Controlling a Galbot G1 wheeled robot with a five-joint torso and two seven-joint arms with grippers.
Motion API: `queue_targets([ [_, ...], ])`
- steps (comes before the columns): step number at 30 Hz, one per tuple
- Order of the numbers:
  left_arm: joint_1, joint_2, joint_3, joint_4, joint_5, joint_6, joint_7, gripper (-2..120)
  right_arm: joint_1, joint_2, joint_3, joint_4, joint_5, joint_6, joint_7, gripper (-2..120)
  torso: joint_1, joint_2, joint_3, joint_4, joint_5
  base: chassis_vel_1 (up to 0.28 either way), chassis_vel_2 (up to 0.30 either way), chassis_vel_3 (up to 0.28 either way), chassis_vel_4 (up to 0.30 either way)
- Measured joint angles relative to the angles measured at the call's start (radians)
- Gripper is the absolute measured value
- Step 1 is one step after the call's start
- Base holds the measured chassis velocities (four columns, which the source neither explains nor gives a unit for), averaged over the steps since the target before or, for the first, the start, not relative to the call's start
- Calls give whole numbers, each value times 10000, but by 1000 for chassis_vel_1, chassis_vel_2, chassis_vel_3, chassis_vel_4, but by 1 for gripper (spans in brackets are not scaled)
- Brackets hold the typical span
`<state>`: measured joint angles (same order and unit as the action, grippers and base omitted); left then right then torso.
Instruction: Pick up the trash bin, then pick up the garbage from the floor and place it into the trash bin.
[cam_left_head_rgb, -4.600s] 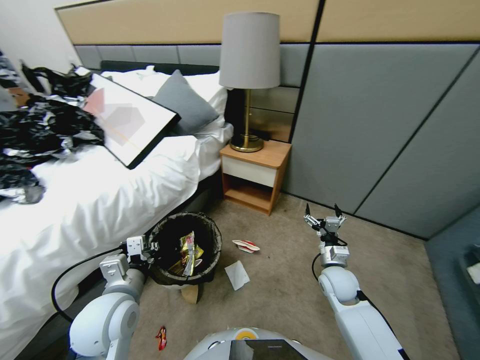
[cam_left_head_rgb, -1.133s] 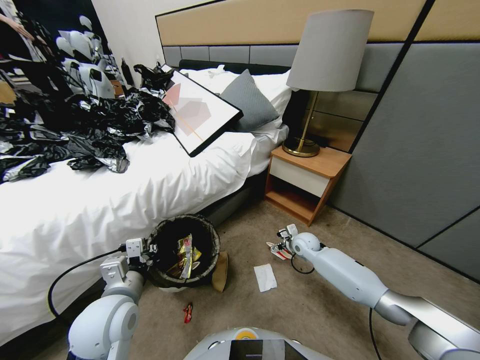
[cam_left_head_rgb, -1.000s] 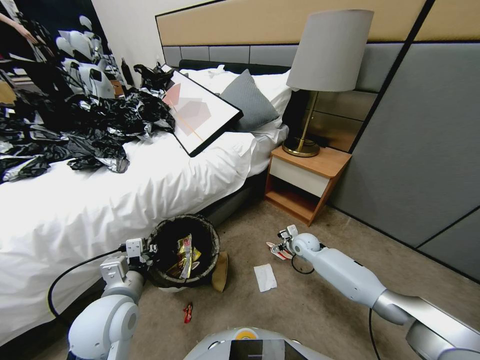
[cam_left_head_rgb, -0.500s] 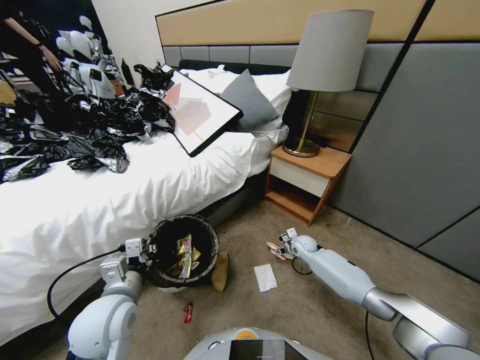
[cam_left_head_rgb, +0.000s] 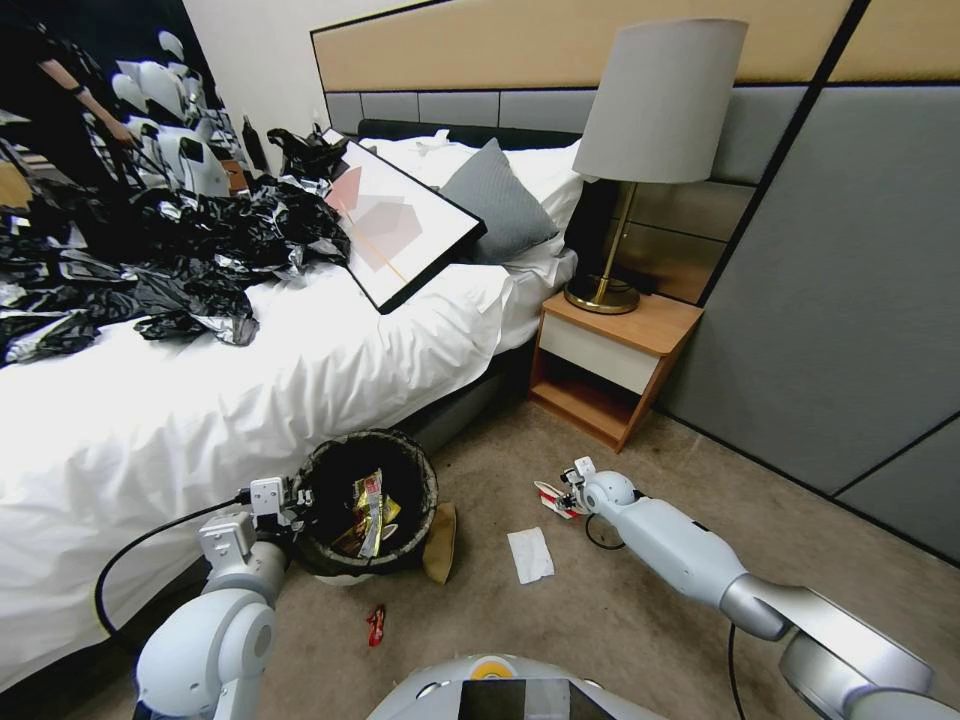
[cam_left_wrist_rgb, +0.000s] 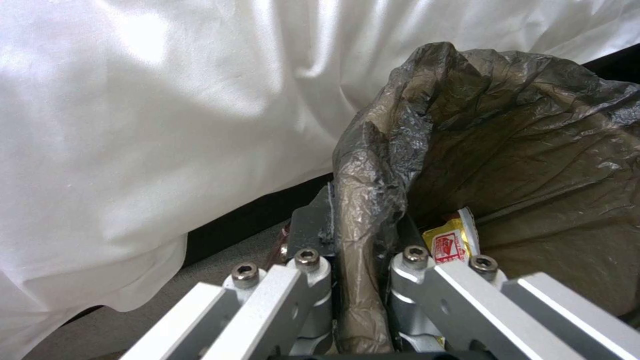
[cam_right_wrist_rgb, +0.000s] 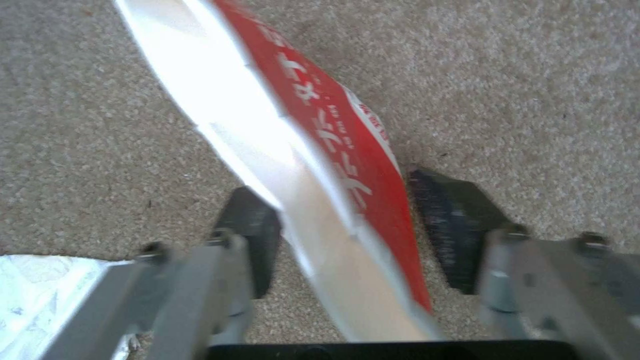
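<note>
Left gripper: clamped on the trash bin rim, as the left wrist view shows.
Right gripper: fingers apart, red-and-white wrapper straddled, seemingly unpinched.

Left hand clamped on trash bin rim

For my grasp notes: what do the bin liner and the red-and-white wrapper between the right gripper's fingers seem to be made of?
The bin liner looks like thin, semi-glossy brown-black plastic film: crinkled, and creased where the left gripper pinches it. The red-and-white wrapper looks like stiff glossy printed card or laminated film, holding flat panels; which one is unclear.
</note>
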<state>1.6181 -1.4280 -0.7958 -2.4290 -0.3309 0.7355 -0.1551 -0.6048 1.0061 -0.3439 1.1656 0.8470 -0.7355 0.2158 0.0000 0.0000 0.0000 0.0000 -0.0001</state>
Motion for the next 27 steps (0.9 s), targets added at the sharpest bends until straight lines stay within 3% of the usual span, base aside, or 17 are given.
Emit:
queue_targets([
  [5, -3, 37, 3, 9, -3, 0, 0, 4, 25, 80, -2, -84, -57, 0, -5, 22, 0, 0, 0, 1, 1, 0, 0, 0, 0],
  [8, -12, 41, 2, 14, -3, 0, -3, 4, 25, 80, 6, -74, -58, 0, -6, 17, 0, 0, 0, 0, 0, 0, 0, 0, 0],
  [10, -21, 39, 4, 22, -3, 0, -8, 4, 21, 80, 42, -28, -57, 0, -16, 2, 0, 0, 0, 0, 0, 0, 0, 0, 0],
  [27, 41, -18, 12, -15, 0, 0, -34, 4, -179, -164, 271, 640, 116, 0, 16, 1, 0, -1, 0, 0, 2, 0, 0, 0, 0],
])
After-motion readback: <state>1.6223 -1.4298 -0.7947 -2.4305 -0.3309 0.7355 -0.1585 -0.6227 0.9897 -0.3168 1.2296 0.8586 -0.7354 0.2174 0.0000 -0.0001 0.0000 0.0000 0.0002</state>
